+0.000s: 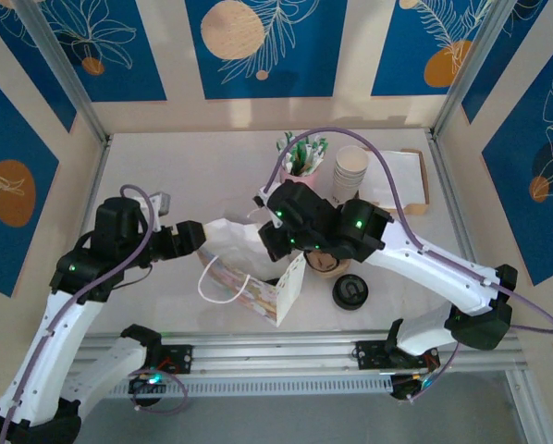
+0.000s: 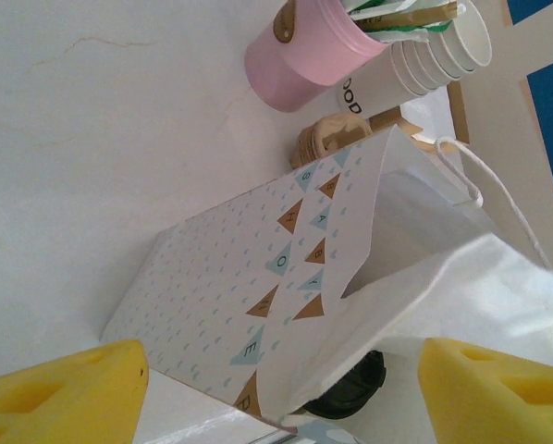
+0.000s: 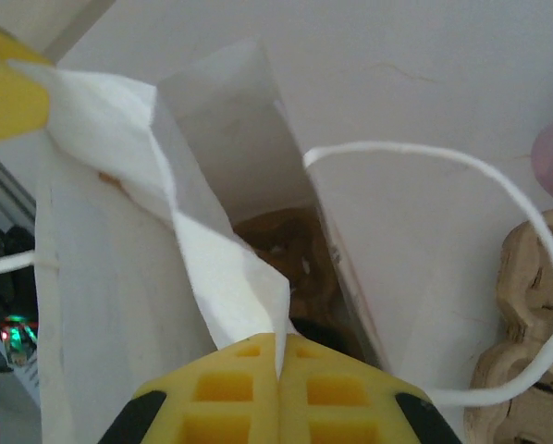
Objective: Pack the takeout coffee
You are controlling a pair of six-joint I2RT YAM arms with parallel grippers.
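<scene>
Right wrist view: takeout coffee down inside the paper bag, just past the tips of the right claw.

Shut flat, yellow pad against yellow pad, on a thin white fold of the bag's rim. Beyond that seam, at lower centre, a dark rounded patch of lid amid brown moulded pulp, with the cup wall hidden, so named with some doubt. Smooth matte paper, sharply creased, with a limp white cord handle looping off to the right. Knobbly tan cup tray stack at the right edge, outside the bag. From the left wrist: left claw spread wide, blocky yellow fingers at the lower corners, bag mouth between them, gripping nothing. Printed bunting triangles and pale blue specks along the bag's side.
</scene>
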